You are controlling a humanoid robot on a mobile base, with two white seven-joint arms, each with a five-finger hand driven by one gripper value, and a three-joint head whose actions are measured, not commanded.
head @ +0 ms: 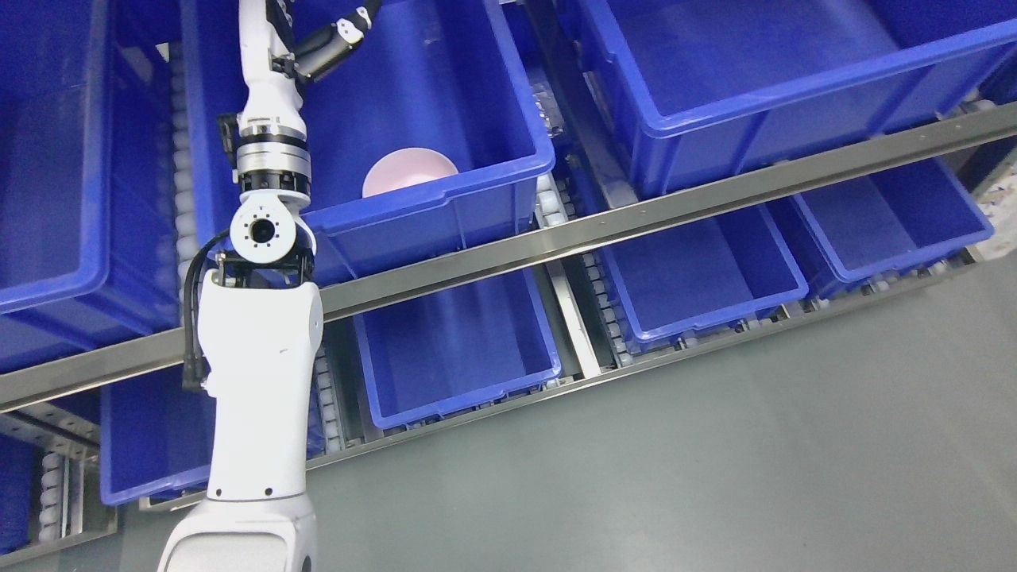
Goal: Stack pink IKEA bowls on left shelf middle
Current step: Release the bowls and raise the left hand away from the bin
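White and black, the left hand reaches far up over the blue bin; I cannot tell if it holds anything. One pink bowl sits inside, near the front wall. Stacking looks barely begun.

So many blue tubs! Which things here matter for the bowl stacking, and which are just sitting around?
Part of the job:
- pink bowl, inside the blue bin
- blue bin that holds it
- left hand, reaching up over that bin

Just there:
- upper right bin
- lower bins
- metal shelf rail
- grey floor
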